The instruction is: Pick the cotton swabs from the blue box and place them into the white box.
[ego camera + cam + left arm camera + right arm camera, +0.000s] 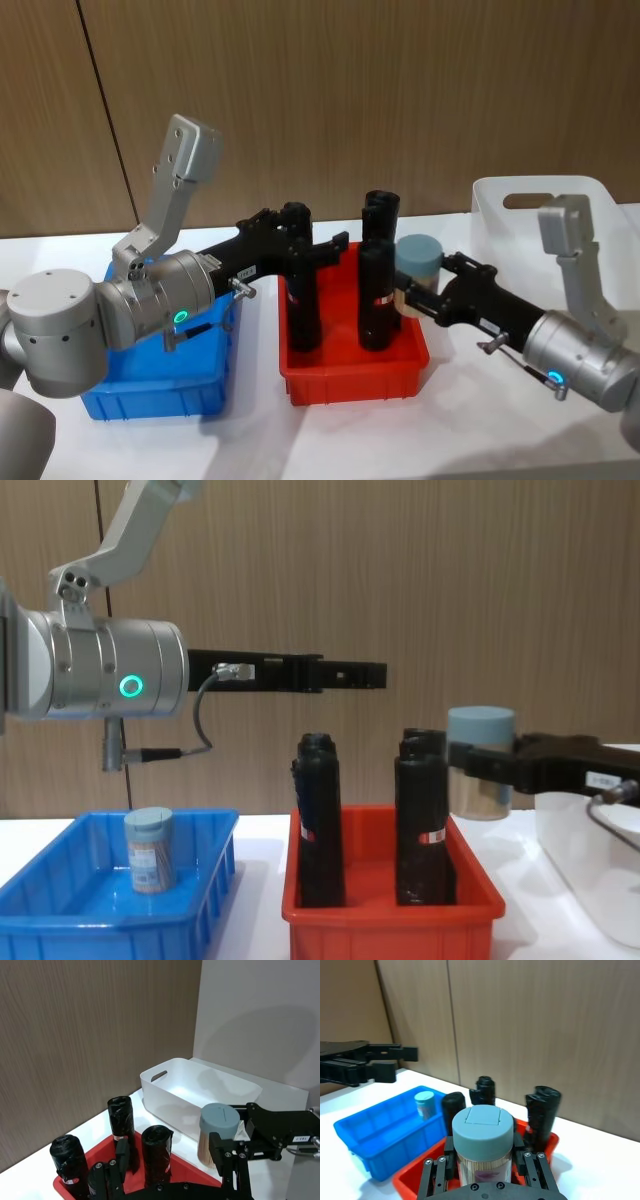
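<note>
My right gripper is shut on a cotton swab jar, clear with a grey-blue lid, held in the air over the right edge of the red bin, left of the white box. A second cotton swab jar stands upright in the blue box. My left gripper is open and holds nothing, stretched out high above the red bin. In the head view the left arm covers much of the blue box.
The red bin sits between the blue and white boxes and holds four tall black cylinders with red-white labels, standing close under both grippers. A wooden wall runs behind the white table.
</note>
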`<state>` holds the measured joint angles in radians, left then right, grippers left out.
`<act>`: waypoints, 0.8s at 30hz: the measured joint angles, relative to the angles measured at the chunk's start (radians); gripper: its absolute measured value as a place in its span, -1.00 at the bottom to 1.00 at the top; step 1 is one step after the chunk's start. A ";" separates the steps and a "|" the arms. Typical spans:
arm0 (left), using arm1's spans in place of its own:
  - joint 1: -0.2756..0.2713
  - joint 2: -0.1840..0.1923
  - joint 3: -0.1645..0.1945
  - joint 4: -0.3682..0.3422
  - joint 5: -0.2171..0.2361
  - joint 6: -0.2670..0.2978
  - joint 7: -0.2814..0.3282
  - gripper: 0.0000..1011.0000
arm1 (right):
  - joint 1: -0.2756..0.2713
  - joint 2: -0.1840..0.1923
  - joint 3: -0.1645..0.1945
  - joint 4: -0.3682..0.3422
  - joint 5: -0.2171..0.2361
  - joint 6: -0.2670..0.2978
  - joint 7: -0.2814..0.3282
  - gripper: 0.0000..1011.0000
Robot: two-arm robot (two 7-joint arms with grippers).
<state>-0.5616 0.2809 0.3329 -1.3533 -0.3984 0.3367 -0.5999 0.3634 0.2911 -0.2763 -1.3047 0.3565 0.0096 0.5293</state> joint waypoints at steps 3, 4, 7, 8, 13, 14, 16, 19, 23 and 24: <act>0.000 0.000 0.000 0.000 0.000 0.000 0.000 0.99 | -0.007 0.013 0.011 -0.010 0.001 -0.002 -0.013 0.34; 0.000 0.000 0.000 0.000 0.000 0.000 0.000 0.99 | -0.008 0.016 0.014 -0.011 0.001 -0.002 -0.016 0.34; 0.000 0.000 0.000 0.000 0.000 0.000 0.000 0.99 | -0.011 0.026 0.024 -0.017 0.000 -0.005 -0.029 0.34; 0.000 0.000 0.000 0.000 0.000 0.000 0.000 0.99 | -0.011 0.029 0.027 -0.018 0.000 -0.006 -0.032 0.34; 0.000 0.000 0.000 0.000 0.000 0.000 0.000 0.99 | -0.006 0.042 0.041 -0.018 -0.012 -0.011 -0.049 0.34; 0.000 0.000 0.000 0.000 0.000 0.000 0.000 0.99 | 0.000 0.045 0.045 -0.013 -0.017 -0.013 -0.055 0.34; 0.000 0.000 0.000 0.000 0.000 0.000 0.000 0.99 | 0.010 0.048 0.051 -0.004 -0.026 -0.016 -0.061 0.34; 0.000 0.000 0.000 0.000 0.000 0.000 0.000 0.99 | 0.028 0.050 0.058 0.014 -0.041 -0.022 -0.071 0.34; 0.000 0.000 0.000 0.000 0.000 0.000 0.000 0.99 | 0.055 0.051 0.065 0.046 -0.062 -0.031 -0.080 0.34; 0.000 0.000 0.000 0.000 0.000 0.000 0.000 0.99 | 0.063 0.050 0.066 0.056 -0.065 -0.033 -0.081 0.34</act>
<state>-0.5616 0.2809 0.3329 -1.3533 -0.3984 0.3367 -0.5999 0.4268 0.3415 -0.2101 -1.2490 0.2912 -0.0236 0.4484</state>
